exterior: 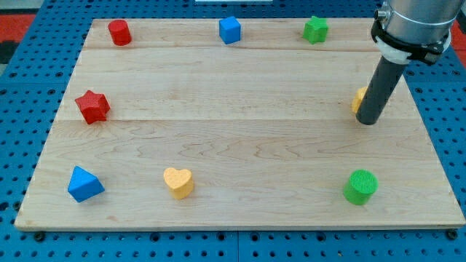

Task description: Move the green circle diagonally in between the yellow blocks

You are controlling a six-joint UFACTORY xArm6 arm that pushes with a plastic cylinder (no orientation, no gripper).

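Note:
The green circle (360, 186) stands near the view's bottom right of the wooden board (233, 145). A yellow heart (178, 182) lies at the bottom, left of centre. A second yellow block (359, 99) shows at the right edge, mostly hidden behind the rod, so its shape is unclear. My tip (368, 121) rests on the board right beside that yellow block, touching or nearly touching it, and well above the green circle in the view.
A red cylinder (119, 32), a blue cube (229, 30) and a green star (315, 29) line the top edge. A red star (92, 107) sits at the left. A blue triangle (84, 184) sits at the bottom left. Blue pegboard surrounds the board.

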